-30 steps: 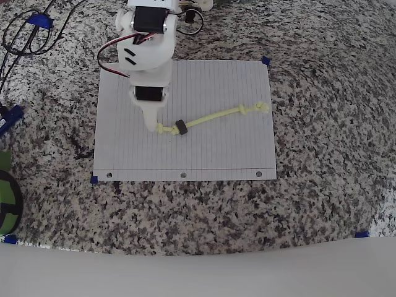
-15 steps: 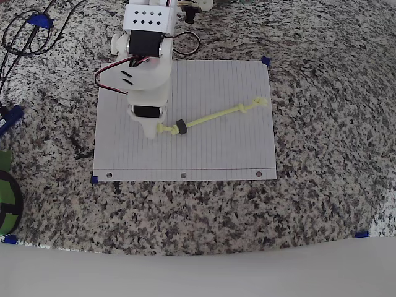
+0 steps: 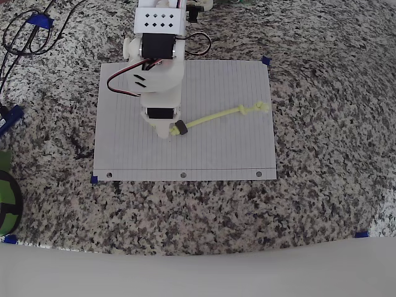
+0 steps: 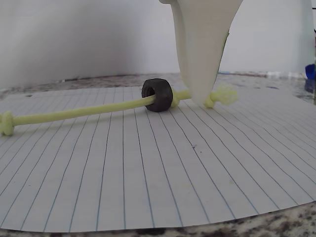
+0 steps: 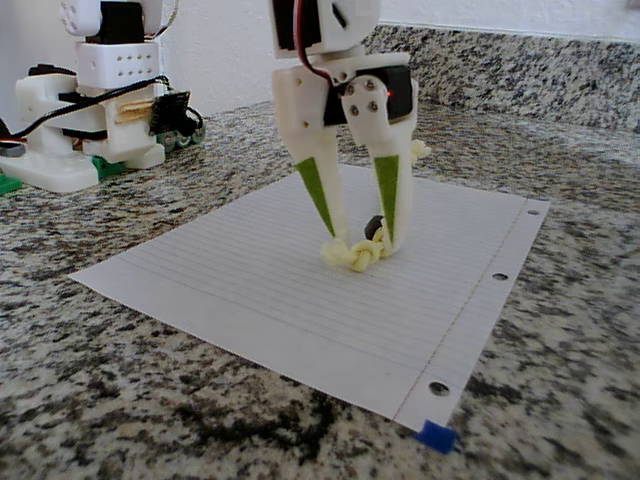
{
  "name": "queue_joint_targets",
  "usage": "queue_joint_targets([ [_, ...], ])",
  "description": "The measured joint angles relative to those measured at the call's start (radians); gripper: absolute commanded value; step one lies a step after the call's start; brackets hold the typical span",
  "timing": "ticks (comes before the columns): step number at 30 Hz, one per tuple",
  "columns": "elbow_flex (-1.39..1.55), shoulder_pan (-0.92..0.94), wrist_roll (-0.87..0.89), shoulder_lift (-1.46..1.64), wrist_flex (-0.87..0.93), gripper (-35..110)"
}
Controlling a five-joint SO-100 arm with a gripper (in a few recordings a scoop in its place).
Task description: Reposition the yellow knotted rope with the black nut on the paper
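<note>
Gripper (image 5: 358, 248) fingers apart, straddling the rope (image 5: 352, 255) knot at frame centre, by the nut (image 5: 373, 226). We should centre, then close low on paper (image 5: 250, 290).

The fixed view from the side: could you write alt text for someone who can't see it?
A white robot arm's end effector stands open, its green-lined fingers straddling the near knot of a yellow knotted rope with a black nut. The rope lies on white lined paper, taped to a speckled granite counter.
</note>
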Motion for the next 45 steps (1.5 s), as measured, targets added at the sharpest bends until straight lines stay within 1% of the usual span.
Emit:
queue_joint_targets([
  [2,0.000,0.000,0.000,0.000,0.000,38],
  [5,0.000,0.008,-0.005,0.000,-0.017,37],
  [7,0.000,0.017,-0.005,-0.003,-0.026,35],
  [18,-0.002,0.015,-0.018,-0.041,-0.055,34],
  [19,-0.002,0.015,-0.018,-0.043,-0.057,32],
  [24,-0.006,0.015,-0.031,-0.044,-0.061,9],
  [28,-0.006,0.014,-0.029,-0.044,-0.063,3],
  [36,-0.006,0.031,-0.041,-0.032,-0.049,2],
  [45,-0.006,0.100,-0.041,0.190,0.035,1],
])
